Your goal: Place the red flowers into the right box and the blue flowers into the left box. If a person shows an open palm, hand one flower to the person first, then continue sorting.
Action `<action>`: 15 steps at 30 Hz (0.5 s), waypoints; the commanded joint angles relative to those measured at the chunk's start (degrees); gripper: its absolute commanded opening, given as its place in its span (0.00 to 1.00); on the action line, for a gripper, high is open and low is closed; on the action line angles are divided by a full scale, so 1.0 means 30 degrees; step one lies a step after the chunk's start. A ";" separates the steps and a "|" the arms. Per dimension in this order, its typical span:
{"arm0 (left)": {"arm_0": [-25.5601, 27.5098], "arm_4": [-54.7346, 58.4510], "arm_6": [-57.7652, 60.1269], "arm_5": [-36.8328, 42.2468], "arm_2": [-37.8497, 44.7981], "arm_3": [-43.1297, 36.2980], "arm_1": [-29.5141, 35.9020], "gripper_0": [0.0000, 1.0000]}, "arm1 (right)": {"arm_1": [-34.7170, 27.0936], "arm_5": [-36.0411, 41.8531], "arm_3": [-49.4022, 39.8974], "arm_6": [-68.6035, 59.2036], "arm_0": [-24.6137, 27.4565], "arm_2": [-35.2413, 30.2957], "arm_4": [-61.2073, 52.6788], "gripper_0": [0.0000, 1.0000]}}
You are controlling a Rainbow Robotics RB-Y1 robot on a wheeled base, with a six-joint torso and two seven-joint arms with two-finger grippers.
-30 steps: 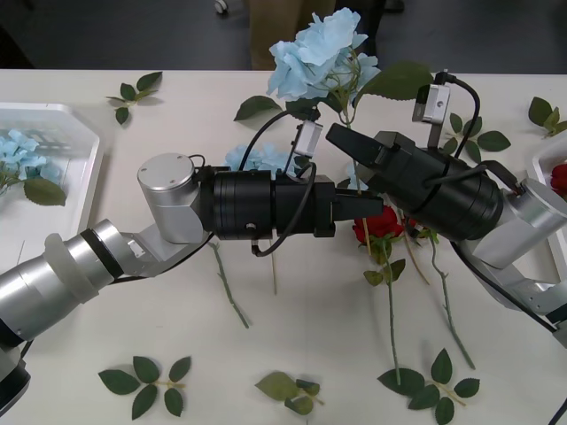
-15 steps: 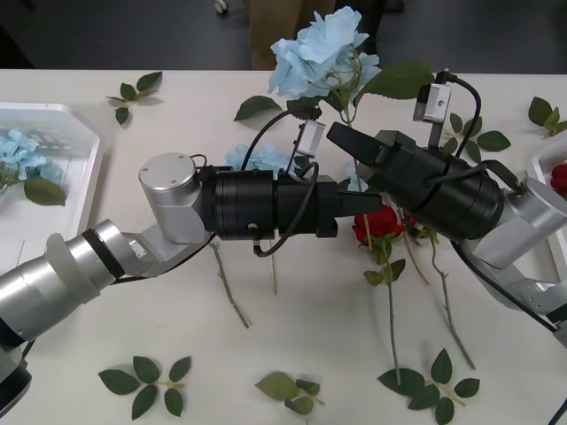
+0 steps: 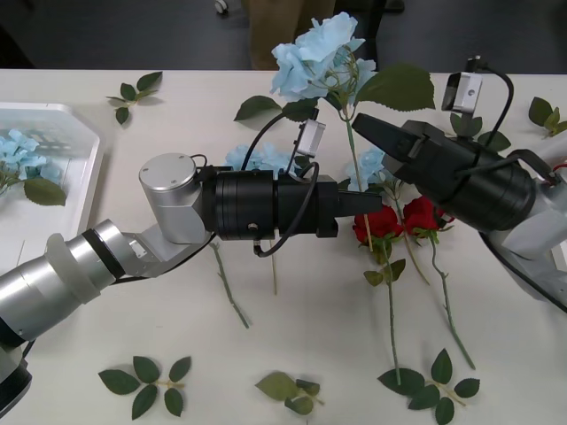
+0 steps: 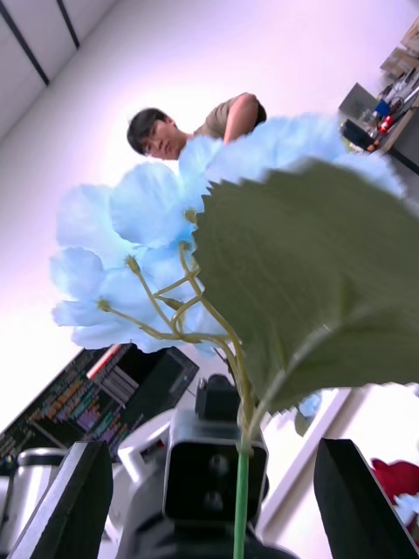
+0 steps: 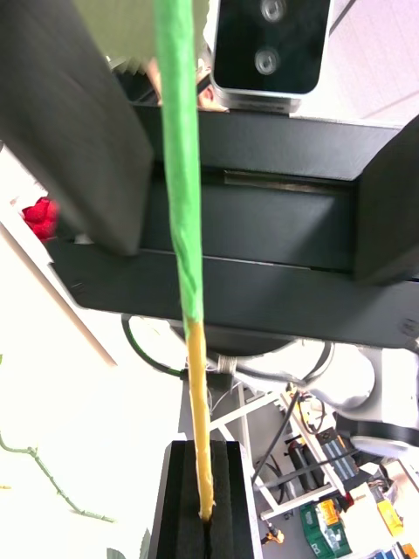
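Hydrangea bloom (image 3: 321, 55), pale blue, is standing high in the upper middle of the front view, its thin stem (image 3: 356, 168) running down to the left gripper (image 3: 370, 205) at the frame's centre. In the left wrist view those fingers (image 5: 202, 498) are pinching the yellowish stem end flat between them, so the left gripper is clamped on the flower. The right gripper (image 3: 365, 125), coming in from the right of the frame, is spread wide around the same stem just below the big leaf (image 3: 396, 87), its fingers (image 4: 84, 498) standing apart on either side of the stalk without touching it.

This looks like a transfer between the arms, or a release by the right one; the flower is belonging to the left box (image 3: 84, 150) at the left edge, where another blue cluster is already lying. The next move is calling for a clean separation of the two grippers, then a long sweep leftward with the bloom held clear of the table.

Red roses (image 3: 400, 219) are lying just under the grippers, and leaf sprigs (image 3: 133, 90) are scattered toward the box, so the carry is wanting height. Open tabletop is lying between the left arm and the tray rim.
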 commanded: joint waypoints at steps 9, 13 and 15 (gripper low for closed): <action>-0.0551 -0.1599 0.2157 0.0000 -0.0603 -0.0883 0.2960 0.00 | -0.5194 0.2061 -0.0899 -0.0191 0.2845 -0.2696 -0.0462 0.67; -0.0551 -0.3269 0.4618 0.0029 -0.0749 -0.2172 0.6622 0.00 | -0.6278 0.1973 -0.1016 -0.0191 0.3695 -0.3399 -0.0462 0.67; -0.0551 -0.4002 0.6405 0.0087 -0.0779 -0.2933 0.8439 0.00 | -0.6571 0.1885 -0.1016 -0.0237 0.3871 -0.3604 -0.0462 0.68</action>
